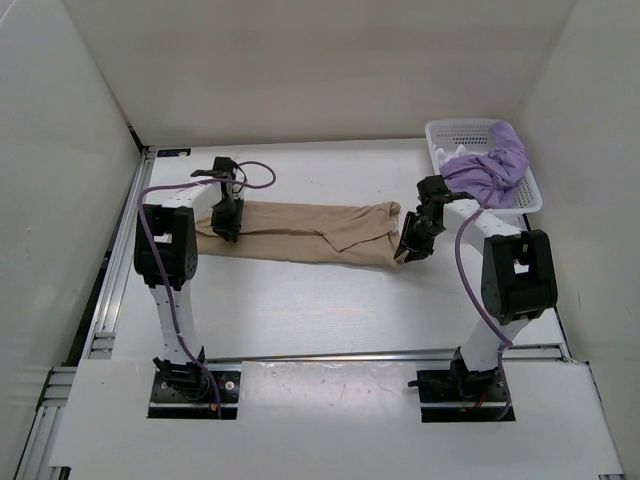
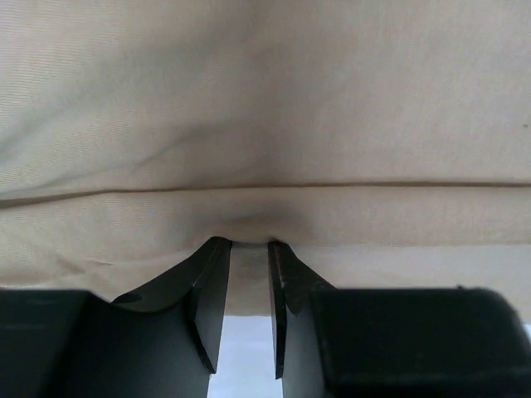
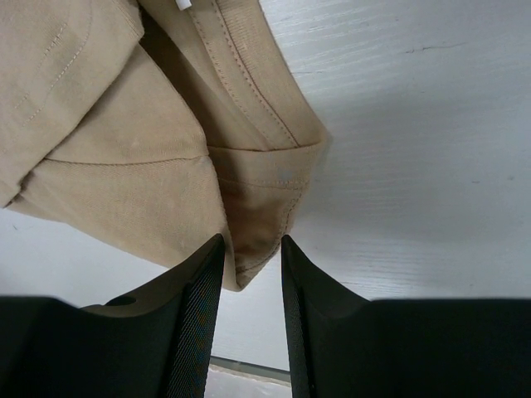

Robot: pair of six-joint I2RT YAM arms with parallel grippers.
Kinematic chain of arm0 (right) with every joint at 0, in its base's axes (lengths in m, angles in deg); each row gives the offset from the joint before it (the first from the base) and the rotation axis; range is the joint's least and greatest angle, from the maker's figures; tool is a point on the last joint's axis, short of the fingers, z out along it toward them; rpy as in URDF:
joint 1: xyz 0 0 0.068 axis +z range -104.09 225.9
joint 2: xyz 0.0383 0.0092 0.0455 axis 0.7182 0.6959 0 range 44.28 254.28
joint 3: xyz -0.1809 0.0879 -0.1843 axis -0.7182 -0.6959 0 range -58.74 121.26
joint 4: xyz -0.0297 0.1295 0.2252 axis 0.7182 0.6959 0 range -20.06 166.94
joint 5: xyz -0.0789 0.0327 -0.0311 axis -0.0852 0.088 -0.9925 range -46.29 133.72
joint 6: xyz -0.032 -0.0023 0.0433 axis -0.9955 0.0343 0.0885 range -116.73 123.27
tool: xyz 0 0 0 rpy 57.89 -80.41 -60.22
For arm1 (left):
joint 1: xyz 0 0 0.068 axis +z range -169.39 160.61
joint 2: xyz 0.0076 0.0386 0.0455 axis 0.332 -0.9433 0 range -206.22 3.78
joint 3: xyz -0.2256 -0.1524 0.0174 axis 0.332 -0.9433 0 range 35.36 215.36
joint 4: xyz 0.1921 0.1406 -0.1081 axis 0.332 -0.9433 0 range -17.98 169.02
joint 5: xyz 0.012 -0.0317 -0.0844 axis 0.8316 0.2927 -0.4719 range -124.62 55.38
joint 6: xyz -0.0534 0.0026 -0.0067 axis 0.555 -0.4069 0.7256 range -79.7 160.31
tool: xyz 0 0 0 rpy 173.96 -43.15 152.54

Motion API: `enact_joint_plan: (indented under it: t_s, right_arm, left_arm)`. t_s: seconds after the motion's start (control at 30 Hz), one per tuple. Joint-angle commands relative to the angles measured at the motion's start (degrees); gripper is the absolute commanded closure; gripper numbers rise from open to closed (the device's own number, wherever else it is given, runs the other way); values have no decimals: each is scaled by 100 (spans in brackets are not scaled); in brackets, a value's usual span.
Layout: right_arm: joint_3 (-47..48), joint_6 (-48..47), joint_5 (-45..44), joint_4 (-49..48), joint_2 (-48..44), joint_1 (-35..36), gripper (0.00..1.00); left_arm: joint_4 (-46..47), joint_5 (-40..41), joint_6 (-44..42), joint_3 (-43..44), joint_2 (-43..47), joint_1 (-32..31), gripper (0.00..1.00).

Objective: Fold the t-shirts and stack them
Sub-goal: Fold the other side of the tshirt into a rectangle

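The tan t-shirt (image 1: 300,232) lies on the table (image 1: 300,310) as a long, narrow band that runs from left to right between the two arms, in the middle of the work area. The left gripper (image 1: 228,230) is at the left end of the band. In the left wrist view its jaws are almost together and the tan cloth lies beneath their tips. The right gripper (image 1: 411,247) is at the right end. In the right wrist view its jaws stand a little apart, with a hemmed corner of the same shirt between them, not yet gripped. The lavender t-shirt (image 1: 495,165) and the white t-shirt (image 1: 462,153) are in the basket (image 1: 530,197) at the far right corner of the table, the lavender one lying over the white one.
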Motion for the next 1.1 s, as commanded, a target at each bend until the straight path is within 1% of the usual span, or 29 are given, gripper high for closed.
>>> enact_joint_plan:
  t_s: [0.0,0.03,0.27,0.3,0.37,0.4,0.43,0.63,0.7,0.73,0.77,0.8,0.83,0.9,0.93,1.0,1.07]
  right_arm:
    - [-91,-65,-106,10,-179,21,62]
    - [-91,-65,-106,10,-179,21,62]
    - [-144,-65,-159,10,-179,21,62]
    - [-144,-65,-159,10,-179,21,62]
    - [-196,-65,-159,10,-179,21,62]
    - [-197,-65,-211,10,-179,21,62]
    - [-197,-65,-212,10,-179,21,62]
    - [-197,-118,-212,10,-302,21,60]
    - [-197,-118,-265,10,-381,21,59]
    - [-197,-118,-265,10,-442,21,59]
    - [-197,-118,-265,10,-512,21,59]
    - [-197,-170,-265,10,-513,21,58]
    - [-197,-171,-265,10,-591,21,49]
    - [-197,-171,-116,10,-680,21,41]
    - [-275,-171,-46,10,-758,21,35]
    - [-416,-48,121,-156,-829,21,32]
    - [-521,145,490,-341,-829,21,31]
  left_arm:
    - [77,231,1,150,-88,-22,64]
    - [77,283,1,281,-88,-22,60]
    - [77,284,1,651,-141,136,51]
    - [77,284,1,721,-193,197,44]
    - [77,354,1,870,-254,259,38]
    - [77,450,1,923,-333,320,38]
    - [77,529,1,924,-334,381,34]
    - [77,889,1,1451,-510,610,23]
    - [77,943,1,1565,-510,864,20]
    - [77,943,1,1653,-458,952,20]
    - [25,743,1,1653,-370,1153,18]
    - [-80,610,1,1723,-300,1260,17]
    - [-133,487,1,1724,-151,1356,17]
    - [-300,188,1,1585,-10,1654,15]
    - [-475,118,1,1496,113,1743,15]
    - [-538,-23,1,1224,237,1997,14]
    - [-538,-24,1,723,368,2139,14]
